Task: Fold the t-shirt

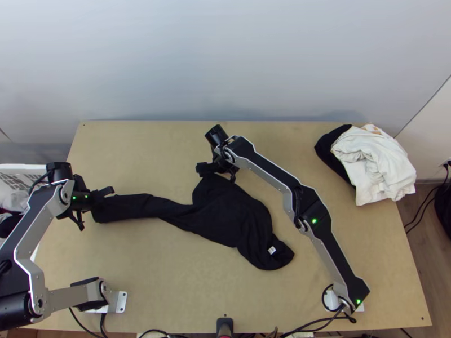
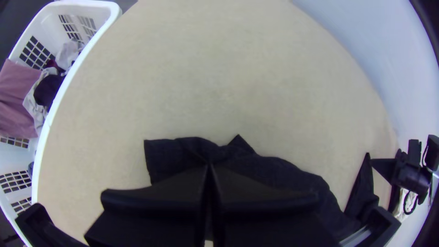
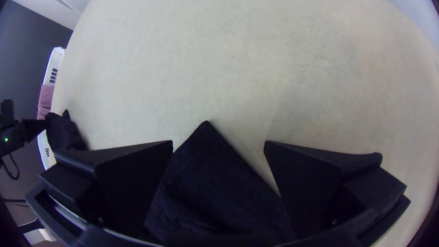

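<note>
Your L claw (image 1: 94, 207) is pressed together, pinching the black t-shirt (image 1: 225, 219) near its L end. Your R claw (image 1: 216, 173) is spread, w/ a pointy far corner of the t-shirt btwn its fingers, not pinched. The t-shirt lies bunched on the wood surface (image 1: 141, 281), thin & twisty at the L, fatter from the mid. to the R end, where a small white tag (image 1: 272, 250) shows.

Watch your R arm (image 1: 296, 197): it slants over the R part of the surface, so it takes up room there. A messy heap of white & black clothes (image 1: 375, 160) sits at the far R corner, past that arm. Off the L edge there's a white basket (image 2: 109, 11) w/ clothes inside, incl. a pink cloth (image 2: 16, 98). Black cords (image 1: 324, 324) run along the near edge, by the R arm's base. A black bag-like thing (image 1: 443, 203) is off to the R.
</note>
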